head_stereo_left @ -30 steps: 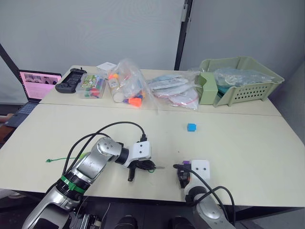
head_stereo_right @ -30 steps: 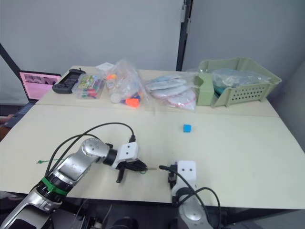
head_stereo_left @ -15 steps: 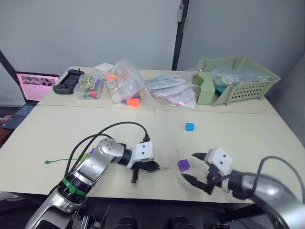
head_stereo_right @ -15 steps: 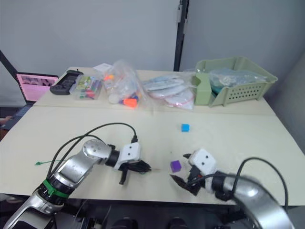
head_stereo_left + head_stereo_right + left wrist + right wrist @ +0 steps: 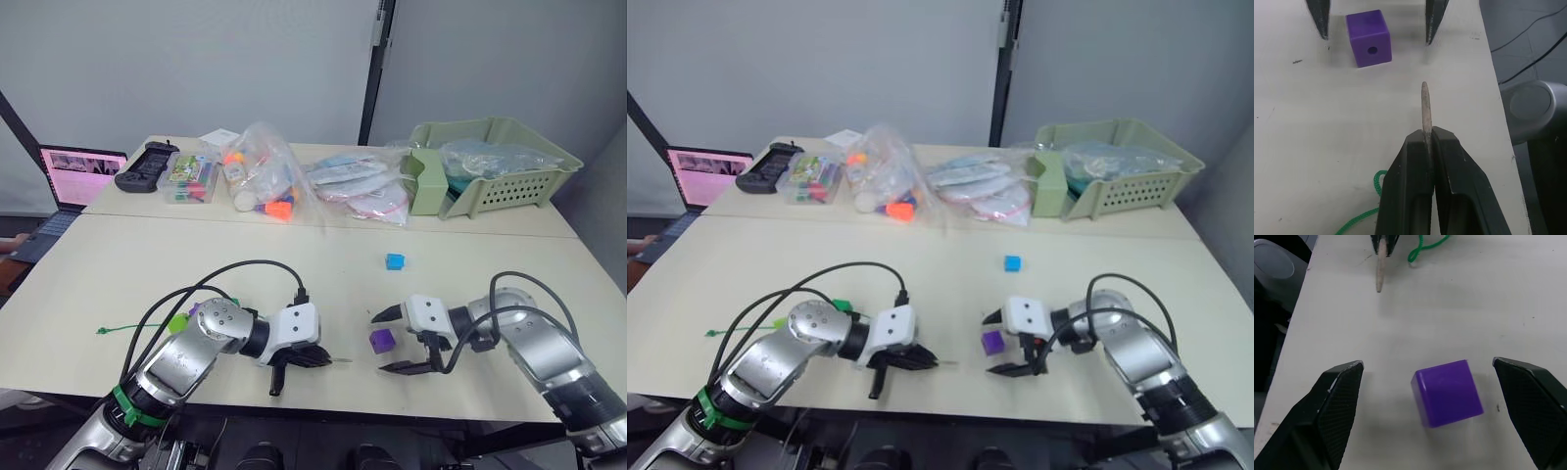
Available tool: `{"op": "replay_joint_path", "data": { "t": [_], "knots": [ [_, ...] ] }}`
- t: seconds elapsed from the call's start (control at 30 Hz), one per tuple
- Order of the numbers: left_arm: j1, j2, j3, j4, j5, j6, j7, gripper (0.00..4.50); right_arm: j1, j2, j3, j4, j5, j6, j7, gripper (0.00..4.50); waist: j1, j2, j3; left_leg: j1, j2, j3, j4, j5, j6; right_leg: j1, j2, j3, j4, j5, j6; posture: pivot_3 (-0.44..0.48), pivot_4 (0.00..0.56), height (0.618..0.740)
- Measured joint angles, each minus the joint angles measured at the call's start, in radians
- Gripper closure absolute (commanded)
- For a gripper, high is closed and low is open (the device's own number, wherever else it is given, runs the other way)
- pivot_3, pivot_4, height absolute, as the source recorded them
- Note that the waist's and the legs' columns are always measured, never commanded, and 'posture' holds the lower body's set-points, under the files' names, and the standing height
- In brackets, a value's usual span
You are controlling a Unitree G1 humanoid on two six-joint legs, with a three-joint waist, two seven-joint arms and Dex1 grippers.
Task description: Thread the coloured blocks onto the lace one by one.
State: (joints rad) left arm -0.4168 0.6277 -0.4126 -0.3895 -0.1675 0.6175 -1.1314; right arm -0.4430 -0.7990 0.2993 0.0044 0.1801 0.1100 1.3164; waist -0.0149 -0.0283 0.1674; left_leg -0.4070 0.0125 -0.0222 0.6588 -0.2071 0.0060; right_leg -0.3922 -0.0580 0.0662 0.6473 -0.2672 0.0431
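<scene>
One purple block (image 5: 381,340) sits on the table (image 5: 470,294) near its front edge, and we take it as our landmark. Our right gripper (image 5: 400,342) straddles it with its fingers spread wide, one fingertip on each side of the block and neither touching it, as the right wrist view shows. So this arm is the nearer one.

Our left gripper (image 5: 312,358) lies on the block's other side, pinching the lace (image 5: 1359,219) at its stiff tan tip (image 5: 1425,105), fingers pressed together on it. The tip's long axis points towards the block, yet it stands clear of it, a gap of bare table between. In the left wrist view the block's hole faces us, slightly off the tip's line.

We judge that the block must be gripped and raised so that hole and tip line up. A blue block (image 5: 394,261) waits farther back, well apart.
</scene>
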Motion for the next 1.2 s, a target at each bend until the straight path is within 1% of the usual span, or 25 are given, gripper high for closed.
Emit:
{"op": "replay_joint_path", "data": {
  "t": [0.03,0.13,0.17,0.27,0.3,0.47,0.6,0.73,0.9,1.2],
  "knots": [
    [0.001,0.000,-0.001,-0.008,0.002,0.015,0.013,4.50,-0.022,0.013,0.007,0.042,-0.005,-0.004,0.014,0.73,0.000,0.000,0.000,0.000,0.000,0.000,0.000,0.000,0.000,0.000,0.000,0.000,0.000,0.000,0.000,0.000,0.150,0.740],
    [-0.009,-0.004,-0.005,-0.017,0.008,0.058,0.050,4.50,-0.053,0.032,0.010,0.123,-0.018,-0.012,0.032,1.76,0.002,0.000,0.000,0.000,0.000,0.000,0.000,0.000,0.000,0.000,0.000,0.000,0.000,0.000,0.000,0.000,0.150,0.740],
    [-0.017,-0.006,-0.008,-0.020,0.010,0.080,0.062,4.50,-0.052,0.035,0.010,0.126,-0.020,-0.011,0.033,2.07,0.003,0.000,0.000,-0.001,0.000,-0.001,0.000,0.000,0.000,0.000,0.000,0.000,0.000,0.000,0.000,0.000,0.150,0.740],
    [-0.048,-0.017,-0.036,-0.030,0.016,0.132,0.097,4.50,-0.047,0.052,0.009,0.123,-0.019,-0.007,0.033,3.19,0.003,0.000,0.000,-0.001,-0.001,-0.001,0.000,0.000,0.000,0.000,0.000,0.000,0.000,0.000,0.000,0.000,0.150,0.740],
    [-0.055,-0.026,-0.045,-0.034,0.020,0.153,0.110,4.50,-0.042,0.052,0.007,0.114,-0.019,0.004,0.027,3.31,0.003,0.000,0.000,0.000,-0.001,-0.001,0.000,0.000,0.000,0.000,0.000,0.000,0.000,0.000,0.000,0.000,0.150,0.740],
    [-0.088,-0.043,-0.093,-0.048,0.031,0.235,0.160,4.50,0.016,0.052,-0.023,0.034,-0.012,0.072,-0.023,3.31,0.002,0.000,0.000,0.000,0.000,-0.002,0.000,0.000,0.000,0.001,0.000,-0.001,0.000,0.000,0.000,0.000,0.150,0.740],
    [-0.136,-0.059,-0.117,-0.027,0.047,0.259,0.192,4.50,0.045,0.051,-0.032,-0.030,-0.012,0.130,-0.048,3.31,0.002,0.000,0.000,0.000,-0.001,-0.001,0.000,0.000,0.000,0.001,0.000,-0.001,0.000,0.000,0.000,0.000,0.150,0.740],
    [-0.173,-0.081,-0.132,-0.008,0.051,0.264,0.216,4.50,0.061,0.065,-0.011,-0.096,-0.018,0.170,-0.066,3.31,-0.001,0.000,0.000,0.000,-0.001,-0.001,0.000,0.000,0.000,0.001,0.001,0.000,0.000,0.000,0.000,0.000,0.150,0.740],
    [-0.173,-0.085,-0.156,-0.008,0.046,0.282,0.220,4.50,0.061,0.064,-0.003,-0.121,-0.033,0.187,-0.080,3.31,-0.003,0.000,0.000,0.001,-0.001,-0.001,0.000,0.000,0.000,0.001,0.002,0.000,0.000,0.000,0.000,0.000,0.150,0.740],
    [-0.179,-0.095,-0.160,-0.007,0.044,0.300,0.229,4.50,0.060,0.065,-0.002,-0.133,-0.042,0.212,-0.086,3.31,-0.003,0.000,0.000,0.001,-0.001,-0.001,0.000,0.000,0.000,0.001,0.002,0.000,0.000,0.000,0.000,0.000,0.150,0.740]
  ]
}}
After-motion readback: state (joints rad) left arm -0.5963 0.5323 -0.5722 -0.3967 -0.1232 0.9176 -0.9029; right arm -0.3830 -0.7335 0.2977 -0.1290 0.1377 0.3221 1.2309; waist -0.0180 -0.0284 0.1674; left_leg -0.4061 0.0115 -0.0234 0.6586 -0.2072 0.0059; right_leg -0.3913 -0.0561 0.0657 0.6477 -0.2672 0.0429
